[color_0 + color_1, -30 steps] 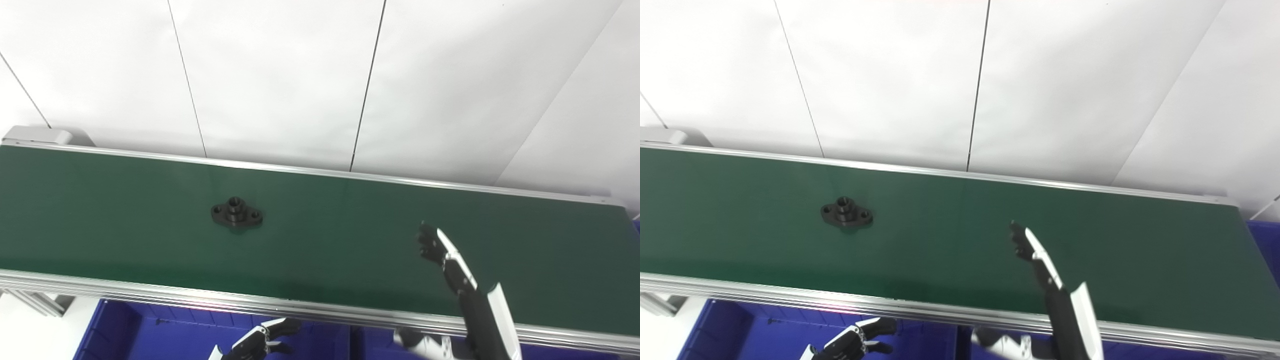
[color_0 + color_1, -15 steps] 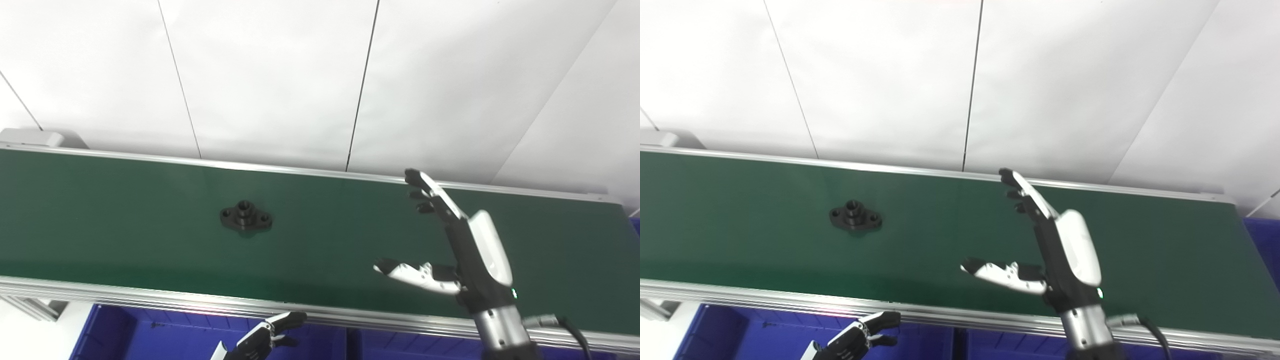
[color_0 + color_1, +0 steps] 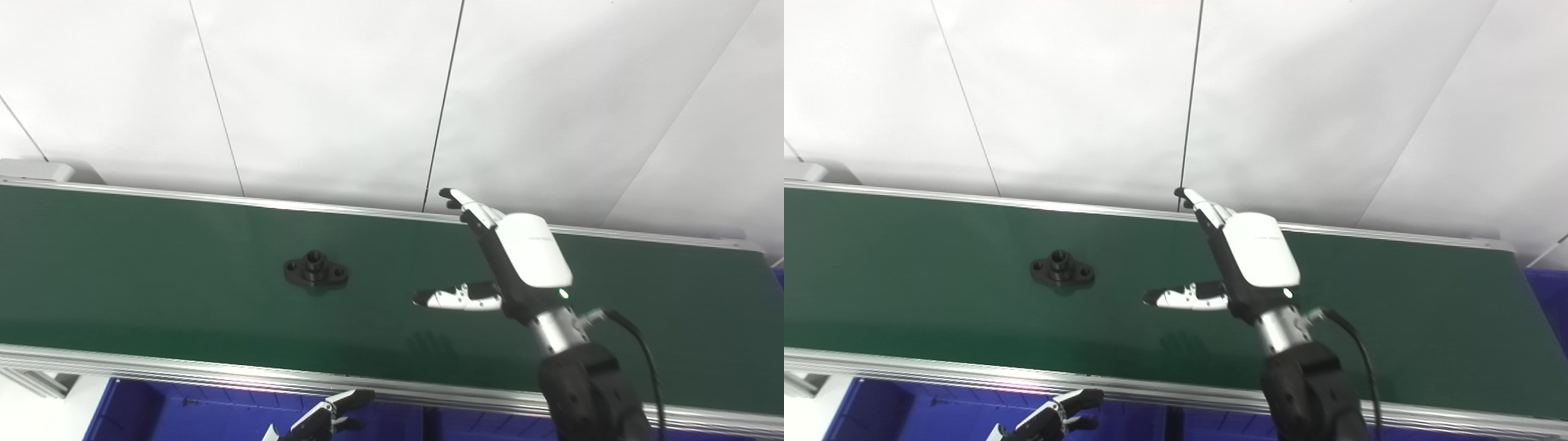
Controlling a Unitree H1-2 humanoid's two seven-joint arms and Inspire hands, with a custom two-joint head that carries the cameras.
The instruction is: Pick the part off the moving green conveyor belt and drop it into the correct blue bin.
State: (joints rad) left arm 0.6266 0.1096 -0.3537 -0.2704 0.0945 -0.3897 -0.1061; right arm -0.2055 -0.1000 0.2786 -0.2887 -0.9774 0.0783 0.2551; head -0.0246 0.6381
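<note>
Reaching over the green conveyor belt (image 3: pixel 153 294), my right hand (image 3: pixel 511 263) has risen, fingers (image 3: pixel 456 298) spread and empty. At its nine o'clock, well apart, the black part (image 3: pixel 316 273) has drifted nearer; I'd intercept next. Left hand (image 3: pixel 324 416) waits low over the blue bin (image 3: pixel 184 416), loosely open.

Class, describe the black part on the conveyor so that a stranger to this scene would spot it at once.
Find the long green conveyor belt. Left of the open right hand lies the black part, apart from it. It alone rests on the belt: a flat flange with a raised centre.
</note>
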